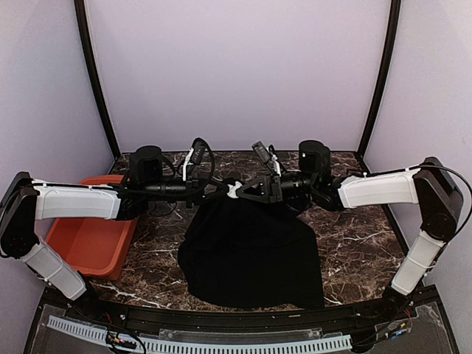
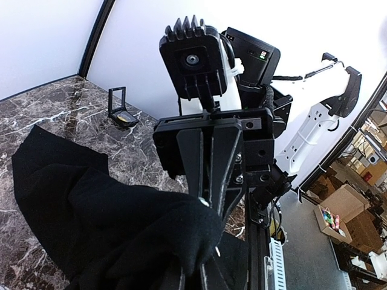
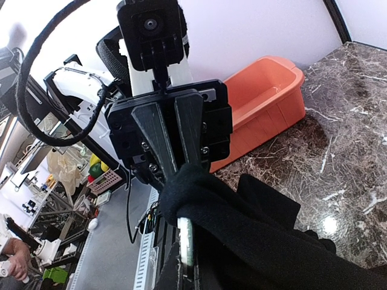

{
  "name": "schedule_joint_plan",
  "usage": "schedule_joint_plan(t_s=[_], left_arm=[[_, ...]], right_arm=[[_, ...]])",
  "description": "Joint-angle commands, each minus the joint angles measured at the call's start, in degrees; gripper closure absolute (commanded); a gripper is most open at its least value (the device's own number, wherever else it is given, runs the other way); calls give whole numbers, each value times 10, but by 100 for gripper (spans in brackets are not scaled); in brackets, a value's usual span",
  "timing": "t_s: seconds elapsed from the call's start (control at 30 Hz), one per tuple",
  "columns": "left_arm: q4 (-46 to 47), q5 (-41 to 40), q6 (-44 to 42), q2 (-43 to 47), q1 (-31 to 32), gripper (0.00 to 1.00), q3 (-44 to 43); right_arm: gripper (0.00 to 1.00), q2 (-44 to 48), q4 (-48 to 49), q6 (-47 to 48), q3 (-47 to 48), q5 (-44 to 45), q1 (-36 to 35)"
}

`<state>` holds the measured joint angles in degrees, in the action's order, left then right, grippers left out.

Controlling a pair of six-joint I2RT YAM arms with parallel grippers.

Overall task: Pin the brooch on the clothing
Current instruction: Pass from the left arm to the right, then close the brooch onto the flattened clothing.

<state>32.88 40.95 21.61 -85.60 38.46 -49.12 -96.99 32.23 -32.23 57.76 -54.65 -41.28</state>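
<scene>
Top external view, middle of the frame: the left gripper (image 1: 223, 189) and the right gripper (image 1: 245, 190) meet tip to tip above the counter (image 1: 354, 243). The left one is clamped shut on a bunched fold of the black shirt (image 1: 251, 251), the right one on the white brooch. From that pinch the shirt hangs down and spreads over the marble toward the lower centre of the frame. In the left wrist view a small black case (image 2: 121, 112) with its lid up stands on the counter in the upper left, apart from the cloth. An orange tub (image 1: 92, 236) sits at the left, near the shirt but not touching it.
</scene>
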Motion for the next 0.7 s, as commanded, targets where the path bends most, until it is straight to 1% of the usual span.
schedule_joint_plan(t_s=[0.0, 0.03, 0.07, 0.1, 0.17, 0.23, 0.3, 0.47, 0.57, 0.67], left_arm=[[-7, -13, -35, 15, -8, 86, -13], [-23, -11, -40, 16, -9, 78, -20], [-39, -3, -49, 16, -9, 75, -23], [-46, -1, -53, 18, -10, 70, -28], [-62, 5, -64, 20, -11, 63, -33], [-74, 21, -72, 21, -12, 59, -39], [-84, 38, -78, 14, -12, 56, -46], [-82, 88, -63, -9, -12, 54, -60], [-82, 123, -49, -31, -12, 53, -70], [-87, 137, -43, -45, -11, 50, -78]], right_arm=[[100, -4, -64, 16, 36, -20, -3], [100, -2, -126, 41, 48, -14, -3], [100, 1, -170, 80, 60, -8, -1], [100, 4, -207, 101, 69, -4, 0], [100, 13, -260, 130, 79, -6, 6], [100, 23, -296, 149, 82, -9, 13], [100, 33, -325, 166, 86, -16, 17], [100, 27, -414, 215, 113, -39, 18], [100, 20, -443, 233, 125, -50, 18], [100, 10, -457, 238, 139, -58, 17]])
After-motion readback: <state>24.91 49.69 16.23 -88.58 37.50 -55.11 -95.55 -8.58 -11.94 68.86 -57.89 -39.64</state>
